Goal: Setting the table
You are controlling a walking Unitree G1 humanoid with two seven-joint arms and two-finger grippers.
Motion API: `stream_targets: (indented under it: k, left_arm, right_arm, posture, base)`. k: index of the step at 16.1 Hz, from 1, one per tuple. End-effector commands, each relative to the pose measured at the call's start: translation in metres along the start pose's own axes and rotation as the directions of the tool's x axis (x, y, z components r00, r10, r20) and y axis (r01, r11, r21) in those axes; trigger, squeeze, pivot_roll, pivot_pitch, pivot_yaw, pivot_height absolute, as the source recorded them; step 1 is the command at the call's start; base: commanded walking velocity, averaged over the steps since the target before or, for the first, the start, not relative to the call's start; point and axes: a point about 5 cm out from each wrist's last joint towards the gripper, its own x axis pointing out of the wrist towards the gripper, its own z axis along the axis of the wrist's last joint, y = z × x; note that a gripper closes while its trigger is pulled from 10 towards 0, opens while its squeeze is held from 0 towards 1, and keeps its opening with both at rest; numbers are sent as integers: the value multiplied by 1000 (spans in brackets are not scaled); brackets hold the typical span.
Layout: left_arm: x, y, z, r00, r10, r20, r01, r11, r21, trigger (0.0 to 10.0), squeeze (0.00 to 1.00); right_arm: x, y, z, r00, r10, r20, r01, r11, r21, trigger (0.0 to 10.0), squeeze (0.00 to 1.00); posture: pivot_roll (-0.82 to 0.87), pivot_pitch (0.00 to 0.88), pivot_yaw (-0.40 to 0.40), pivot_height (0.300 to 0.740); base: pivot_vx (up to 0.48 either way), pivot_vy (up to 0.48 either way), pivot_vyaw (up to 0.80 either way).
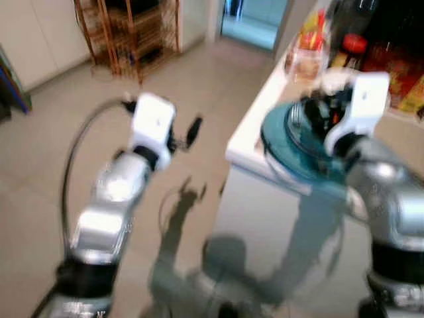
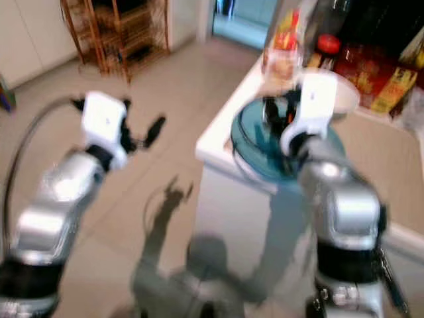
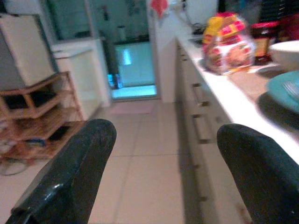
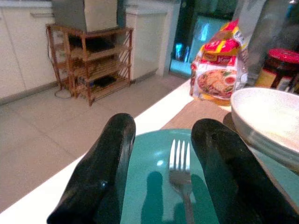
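I am holding my right hand point(image 4: 159, 154) low over the teal plate point(image 4: 149, 186) at the corner of the white worktop point(image 2: 218, 142), its two black fingers point(image 4: 100, 172) standing apart with nothing between them. A silver fork point(image 4: 181, 175) is lying on the plate directly under that gap, its tines pointing away from the hand. Just beyond the right finger, a white bowl point(image 4: 268, 119) is sitting on the worktop, its rim overlapping the plate's far edge. Farther ahead of the hand, a bag of noodles point(image 4: 215, 72) is standing on the worktop, with a red-lidded jar point(image 4: 278, 67) beside it.

I am keeping my left hand point(image 3: 163, 172) raised over the tiled floor point(image 1: 59, 146), off to the side of the worktop and well apart from the plate, its fingers point(image 3: 70, 182) spread wide and empty. Ahead of this hand, the worktop's drawer fronts point(image 3: 196, 116) are running away toward a bright doorway point(image 3: 131, 65). Across the floor, a wooden rack point(image 4: 91, 60) is standing against the wall.
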Motion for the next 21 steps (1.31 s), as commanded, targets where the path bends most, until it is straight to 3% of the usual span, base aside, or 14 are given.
stream_targets:
  k: [1, 2, 3, 4, 5, 9, 12, 13, 14, 15, 19, 20, 21]
  left_arm:
    - [-5, 0, 1, 999, -38, 12, 38, 999, -5, 10000, 0]
    - [-6, -1, 1, 996, -84, 9, 84, 996, -3, 10000, 0]
    - [-8, -3, 2, 991, -135, 3, 135, 991, 9, 10000, 0]
    - [-8, -4, 2, 988, -156, 0, 156, 988, 16, 10000, 0]
    - [-11, -7, 6, 972, -235, -12, 236, 971, 41, 10000, 0]
    - [-15, -10, 9, 952, -305, -12, 305, 952, 18, 10000, 0]
    - [-14, -11, 10, 947, -320, -21, 321, 947, 20, 10000, 0]
    - [-15, -12, 11, 942, -336, -17, 336, 942, 12, 10000, 0]
    - [-16, -16, 12, 931, -364, -13, 364, 932, -5, 10000, 0]
    - [-19, -19, 13, 920, -391, -15, 391, 920, -27, 10000, 0]
    - [-31, -36, 10, 837, -544, -61, 535, 836, -123, 10000, 0]
    - [-34, -39, 10, 819, -570, -70, 558, 818, -140, 10000, 0]
    - [-36, -40, 10, 810, -582, -73, 569, 810, -144, 10000, 0]
  right_arm:
    - [-5, -5, -2, 996, -20, -89, 18, 1000, -19, 10000, 0]
    - [-7, -11, -3, 989, -29, -146, 28, 1000, -5, 10000, 0]
    - [-7, -17, -3, 980, -31, -196, 34, 999, 13, 10000, 278]
    - [-7, -19, -3, 976, -32, -216, 37, 999, 18, 10000, 278]
    - [-2, -24, -3, 956, -41, -292, 52, 998, 28, 10000, 1000]
    - [24, -23, -10, 941, -28, -339, 60, 995, 84, 10000, 1000]
    - [43, -23, -13, 928, -39, -371, 71, 995, 73, 10000, 1000]
    - [49, -26, -16, 909, -71, -412, 98, 994, 46, 10000, 122]
    - [54, -25, -20, 901, -56, -429, 91, 994, 61, 10000, 0]
    - [58, -22, -25, 895, -30, -445, 74, 994, 82, 10000, 0]
    - [63, -28, -49, 821, -96, -562, 121, 993, 8, 10000, 0]
    - [63, -29, -49, 815, -103, -571, 136, 991, 16, 9647, 0]
    - [64, -30, -50, 812, -104, -574, 142, 990, 21, 4588, 0]
  posture:
    - [109, 24, -71, 740]
    - [108, 21, -69, 740]
    - [105, 18, -65, 740]
    - [105, 18, -65, 740]
    - [105, 16, -62, 740]
    - [106, 27, -60, 740]
    - [113, 41, -61, 740]
    - [113, 41, -61, 740]
    - [117, 46, -65, 740]
    - [124, 55, -69, 740]
    - [134, 70, -81, 740]
    - [134, 74, -80, 740]
    - [134, 74, -80, 740]
  base:
    - [0, 0, 0]
    - [0, 0, 0]
    - [0, 0, 0]
    - [0, 0, 0]
    - [0, 0, 0]
    - [0, 0, 0]
    - [0, 0, 0]
    - [0, 0, 0]
    - [0, 0, 0]
    - [0, 0, 0]
    - [0, 0, 0]
    - [0, 0, 0]
    - [0, 0, 0]
